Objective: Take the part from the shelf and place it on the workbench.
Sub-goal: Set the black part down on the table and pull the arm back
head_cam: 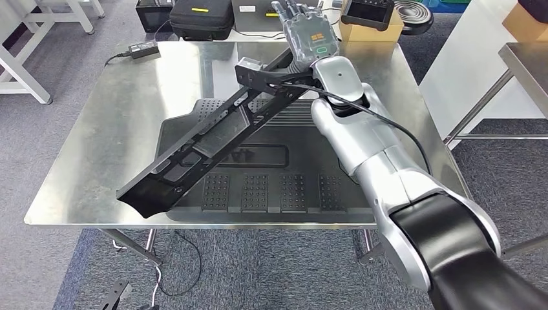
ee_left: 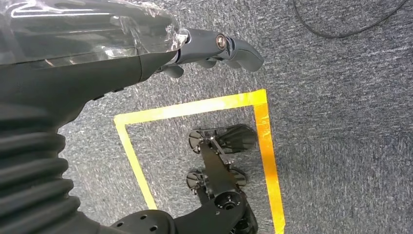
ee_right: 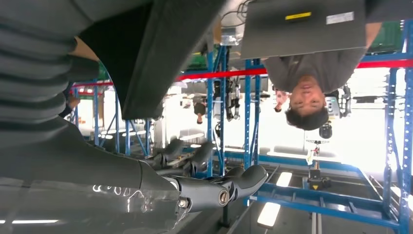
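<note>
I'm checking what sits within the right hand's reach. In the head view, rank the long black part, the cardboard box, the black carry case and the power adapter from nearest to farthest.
From the right hand:
1. Long black part, just below it, on the table.
2. Cardboard box, just right.
3. Black carry case, to the left.
4. Power adapter, far left, at the table's corner.

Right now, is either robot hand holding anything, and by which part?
Neither. The right robot hand is open above the part, which leans on the workbench. The left robot hand hangs holding nothing.
</note>
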Robot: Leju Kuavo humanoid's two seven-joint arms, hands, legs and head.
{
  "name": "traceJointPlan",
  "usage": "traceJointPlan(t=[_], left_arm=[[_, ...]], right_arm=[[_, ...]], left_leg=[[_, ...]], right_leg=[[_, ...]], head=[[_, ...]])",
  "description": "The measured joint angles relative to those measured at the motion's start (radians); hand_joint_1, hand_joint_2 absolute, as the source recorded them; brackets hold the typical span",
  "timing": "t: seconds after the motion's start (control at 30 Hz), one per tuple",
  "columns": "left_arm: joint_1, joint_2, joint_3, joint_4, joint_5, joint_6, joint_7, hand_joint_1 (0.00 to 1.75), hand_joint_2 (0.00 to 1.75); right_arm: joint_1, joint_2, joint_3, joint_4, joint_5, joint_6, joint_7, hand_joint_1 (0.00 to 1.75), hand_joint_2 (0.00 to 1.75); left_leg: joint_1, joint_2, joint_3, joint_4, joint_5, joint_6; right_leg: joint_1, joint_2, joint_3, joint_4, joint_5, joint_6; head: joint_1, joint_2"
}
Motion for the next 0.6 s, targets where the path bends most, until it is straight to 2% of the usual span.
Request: traceJointPlan(t=[0.37,0.6], left_arm=[[-0.005,0.0,0.0,0.0,-0.012,0.0,0.001,0.0,0.0],[-0.015,0.0,0.0,0.0,-0.022,0.0,0.002,0.0,0.0]], right_arm=[[-0.114,-0.056,0.002,0.054,0.056,0.067,0.071,0.0,0.0],[-0.153,-0.091,0.004,0.083,0.082,0.099,0.108,0.0,0.0]], left_leg=[[0.0,0.0,0.001,0.0,0.0,0.0],[0.0,0.0,0.001,0.0,0.0,0.0]], right_leg=[[0.0,0.0,0.0,0.0,0.0,0.0],[0.0,0.0,0.0,0.0,0.0,0.0]], head=[[0.001,0.0],[0.002,0.0]])
